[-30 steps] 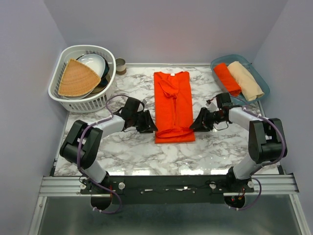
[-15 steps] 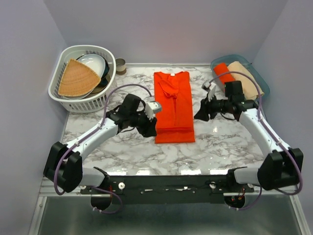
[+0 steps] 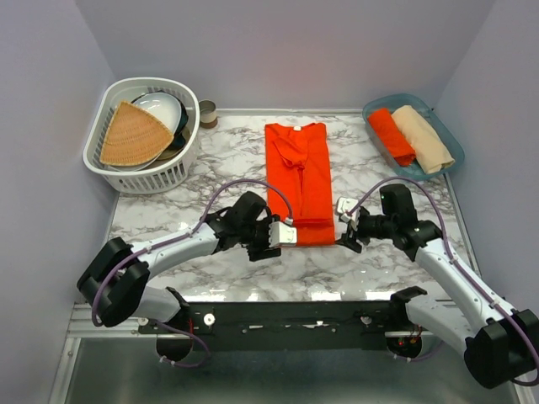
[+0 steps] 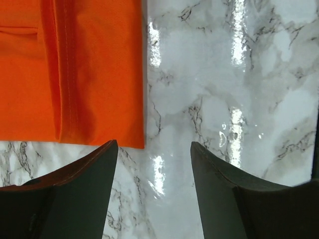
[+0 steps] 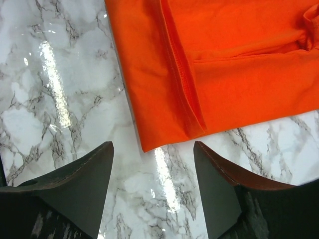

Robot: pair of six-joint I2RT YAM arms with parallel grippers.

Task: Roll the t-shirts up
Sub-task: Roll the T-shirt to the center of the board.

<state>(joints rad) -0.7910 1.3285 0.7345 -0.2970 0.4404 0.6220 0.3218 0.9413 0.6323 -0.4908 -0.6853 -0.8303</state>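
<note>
Marble table [image 3: 227, 151], left gripper [image 4: 152, 143], right gripper [image 5: 152, 143] gaping

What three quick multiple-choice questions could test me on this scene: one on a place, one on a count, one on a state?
1. Where does the unrolled orange t-shirt lie?
A. Flat on the middle of the marble table
B. On the floor
C. Draped over the back wall

2. How many rolled cloths sit in the blue bin?
A. One
B. Two
C. Four

3. How do the left gripper and the right gripper stand?
A. Both shut on the shirt
B. One lifting the shirt
C. Both open, holding nothing

Answers:
1 A: the top view shows it spread flat mid-table.
2 B: a rolled orange shirt lies beside a rolled beige cloth.
3 C: each wrist view shows jaws wide apart near a corner of the shirt, with nothing gripped.
</note>
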